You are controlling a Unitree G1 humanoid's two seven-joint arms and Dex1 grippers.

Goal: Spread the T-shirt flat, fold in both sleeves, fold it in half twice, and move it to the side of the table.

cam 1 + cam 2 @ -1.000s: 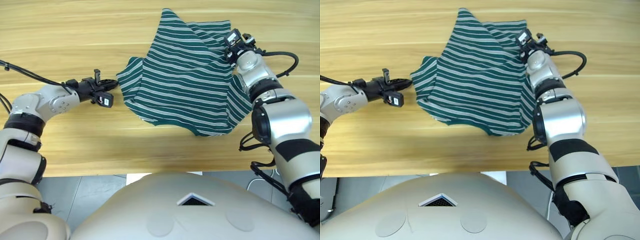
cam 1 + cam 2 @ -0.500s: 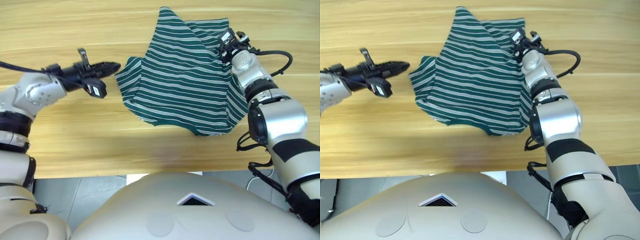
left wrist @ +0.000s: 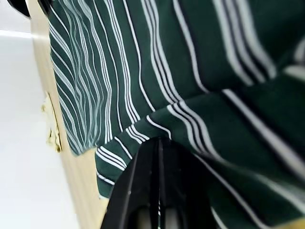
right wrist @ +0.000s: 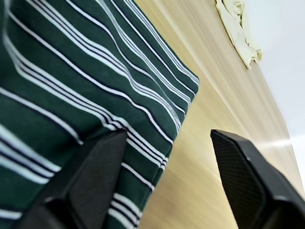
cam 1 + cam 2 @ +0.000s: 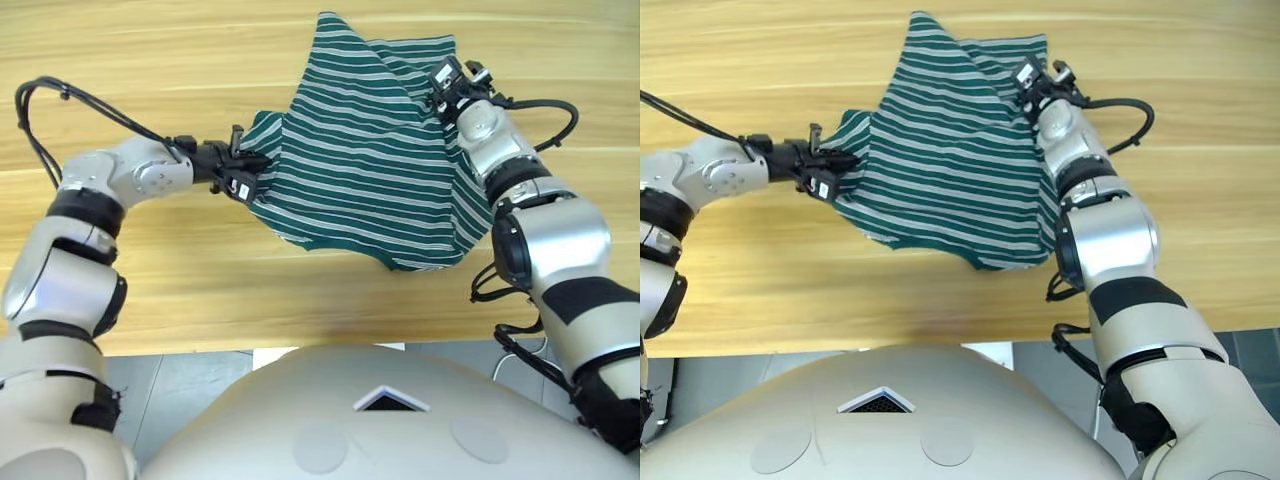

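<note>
The green T-shirt (image 5: 370,160) with white stripes lies crumpled in loose folds mid-table. My left gripper (image 5: 248,172) is at the shirt's left edge, shut. In the left wrist view its fingertips (image 3: 157,143) are pressed together and on top of the cloth (image 3: 190,57). My right gripper (image 5: 445,82) is at the shirt's far right corner, open. In the right wrist view one of its fingers (image 4: 90,176) rests over the striped cloth (image 4: 62,71), the other stands over bare wood, and the shirt's hem runs between them.
The wooden table (image 5: 150,280) has bare room to the left, right and front of the shirt. Its front edge (image 5: 200,348) runs close below the shirt. A small pale crumpled thing (image 4: 238,28) lies far off on the table.
My left arm came in to the shirt's left edge, bringing its fingertips onto the cloth. The right gripper edged slightly along the shirt's far corner.
</note>
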